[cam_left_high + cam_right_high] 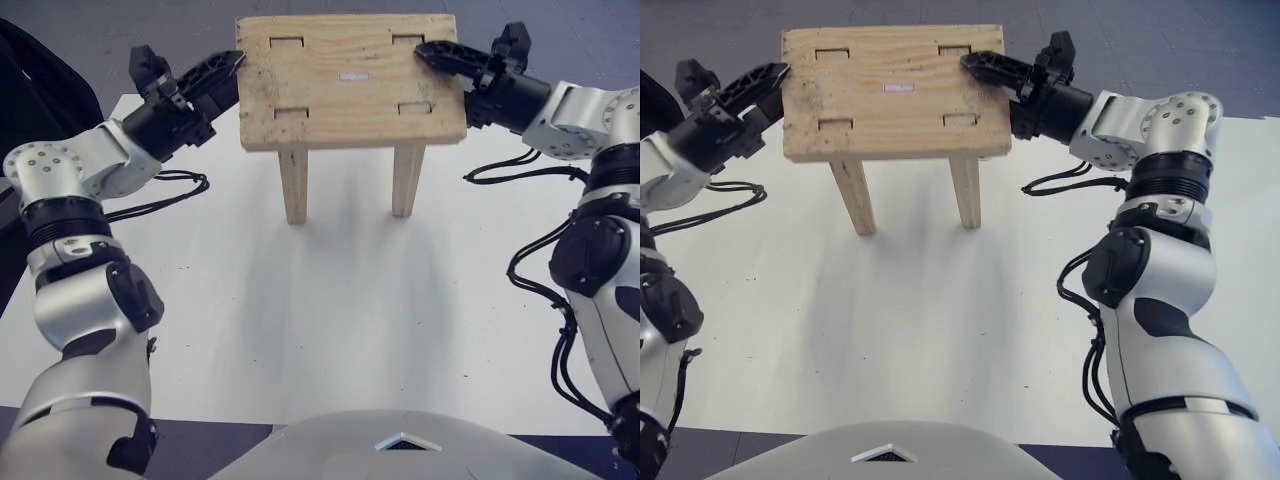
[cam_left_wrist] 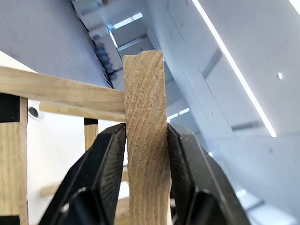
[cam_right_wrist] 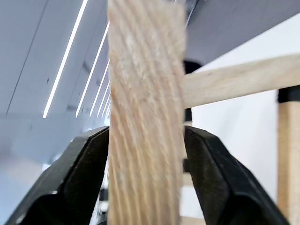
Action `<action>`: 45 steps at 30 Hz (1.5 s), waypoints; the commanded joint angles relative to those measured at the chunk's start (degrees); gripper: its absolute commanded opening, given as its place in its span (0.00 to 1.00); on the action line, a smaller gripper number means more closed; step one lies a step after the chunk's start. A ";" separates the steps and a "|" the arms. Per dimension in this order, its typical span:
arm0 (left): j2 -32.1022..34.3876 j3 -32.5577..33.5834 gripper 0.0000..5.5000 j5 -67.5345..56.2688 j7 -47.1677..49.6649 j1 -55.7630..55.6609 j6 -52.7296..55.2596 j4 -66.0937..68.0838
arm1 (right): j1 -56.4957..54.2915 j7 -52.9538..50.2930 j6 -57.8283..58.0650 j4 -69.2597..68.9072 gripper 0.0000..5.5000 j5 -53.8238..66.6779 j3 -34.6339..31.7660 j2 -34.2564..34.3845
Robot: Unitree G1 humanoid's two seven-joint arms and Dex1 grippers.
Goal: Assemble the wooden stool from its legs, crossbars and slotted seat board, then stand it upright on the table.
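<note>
Two grips | left fingers and right fingers closed on opposite edges of seat board | stool judged rigid, light | hold seat, not legs

Stool is held, still moving, over the far middle of the worktop, with the seat board on top of the legs. Left gripper is at the board's left edge and right gripper at its right edge, toward the far corner. Both sets of jaws clamp the board, one finger over and one under. Crossbar runs under the seat, between legs.
</note>
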 commanded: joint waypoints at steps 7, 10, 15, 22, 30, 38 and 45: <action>-5.60 13.71 0.30 3.84 27.86 -6.85 -29.14 21.54 | -4.18 -21.82 -32.73 16.23 0.62 3.17 -13.52 4.46; -5.71 15.69 0.39 4.75 25.94 -6.47 -28.61 20.35 | -3.39 -17.17 -30.59 15.33 0.62 1.33 -11.91 4.00; -3.97 16.43 0.40 6.75 24.51 -6.51 -21.60 17.91 | 0.07 -12.70 -23.39 12.76 0.62 -1.97 -8.98 2.69; -6.09 18.23 0.48 3.06 25.78 -0.14 -7.81 -1.14 | 5.31 -10.90 -10.87 -3.76 0.62 -0.70 -5.68 6.12; -12.10 11.94 0.53 1.91 30.37 24.74 -5.20 -56.67 | 26.20 -12.72 -9.19 -49.37 0.62 -7.42 13.30 11.47; -14.39 -10.49 0.53 33.50 25.53 17.01 -35.72 -65.24 | 37.69 -10.85 -27.79 -64.12 0.62 -23.77 26.58 10.05; -8.95 -14.67 0.53 49.35 13.57 -21.84 -61.12 -17.25 | 40.98 -9.63 -27.79 -65.50 0.62 -24.70 28.33 10.50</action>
